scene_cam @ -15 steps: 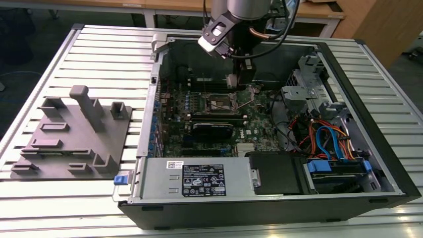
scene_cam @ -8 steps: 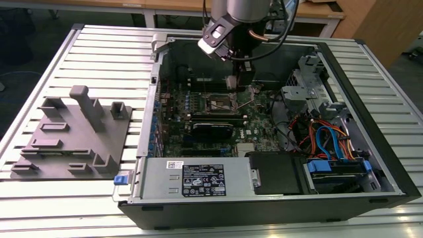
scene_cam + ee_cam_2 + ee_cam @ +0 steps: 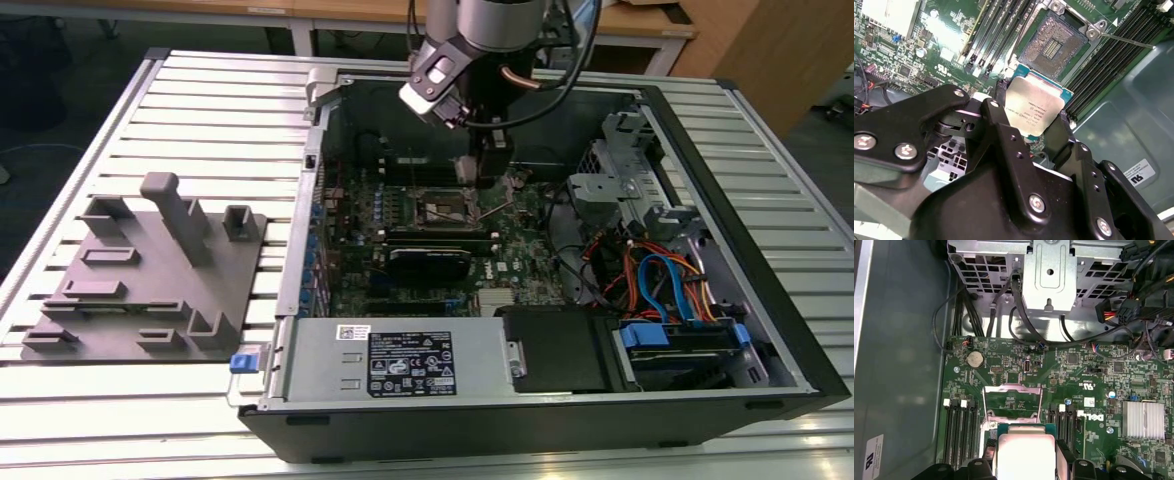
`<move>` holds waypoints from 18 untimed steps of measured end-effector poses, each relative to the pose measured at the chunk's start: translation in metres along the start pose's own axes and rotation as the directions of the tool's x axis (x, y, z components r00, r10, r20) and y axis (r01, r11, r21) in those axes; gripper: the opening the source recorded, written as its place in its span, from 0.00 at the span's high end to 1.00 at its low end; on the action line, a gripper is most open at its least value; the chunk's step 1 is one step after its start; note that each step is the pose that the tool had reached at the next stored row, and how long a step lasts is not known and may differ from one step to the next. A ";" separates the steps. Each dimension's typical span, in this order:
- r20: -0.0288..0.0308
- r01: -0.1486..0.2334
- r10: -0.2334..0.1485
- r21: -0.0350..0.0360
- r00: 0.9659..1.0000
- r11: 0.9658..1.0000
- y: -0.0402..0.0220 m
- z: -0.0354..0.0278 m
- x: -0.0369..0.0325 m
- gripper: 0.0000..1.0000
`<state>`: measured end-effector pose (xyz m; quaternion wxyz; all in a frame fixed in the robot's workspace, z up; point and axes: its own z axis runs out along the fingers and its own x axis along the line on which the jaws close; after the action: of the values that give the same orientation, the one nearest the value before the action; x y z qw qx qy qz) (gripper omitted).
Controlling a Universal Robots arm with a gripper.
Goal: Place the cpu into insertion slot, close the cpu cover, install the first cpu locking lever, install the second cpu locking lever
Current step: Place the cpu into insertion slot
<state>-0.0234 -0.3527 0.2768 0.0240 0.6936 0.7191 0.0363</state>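
My gripper (image 3: 1029,119) is shut on the cpu (image 3: 1036,106), a flat square chip with a dull silvery top, held by its edges between the black fingers (image 3: 996,112). The cpu hangs above the green board, just short of the insertion slot (image 3: 1054,44), whose dark contact field lies bare. In the first wrist view the cpu (image 3: 1026,452) sits in the gripper (image 3: 1026,462) below the cpu cover (image 3: 1013,388), which stands raised. A thin locking lever (image 3: 1126,39) sticks out beside the slot. In the exterior view the gripper (image 3: 487,165) hovers inside the case just behind the slot (image 3: 447,208).
Long black memory slots (image 3: 999,35) flank the socket. A black card (image 3: 430,262), the power supply (image 3: 400,365), a metal drive cage (image 3: 1049,275) and blue and orange cables (image 3: 667,280) crowd the case. A grey fixture (image 3: 147,270) lies on the slatted table at the exterior view's left.
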 end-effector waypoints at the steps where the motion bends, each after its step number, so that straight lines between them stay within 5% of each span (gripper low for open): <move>1: 0.000 0.000 0.000 0.000 1.000 1.000 0.0000 0.0006 0.0000 0.45; 12: 0.000 0.000 0.000 0.001 1.000 1.000 -0.0030 0.0100 0.0002 0.45; 18: 0.000 -0.004 0.004 0.013 1.000 1.000 -0.0095 0.0168 0.0049 0.45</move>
<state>-0.0317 -0.3478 0.2593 0.0195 0.6951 0.7180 0.0314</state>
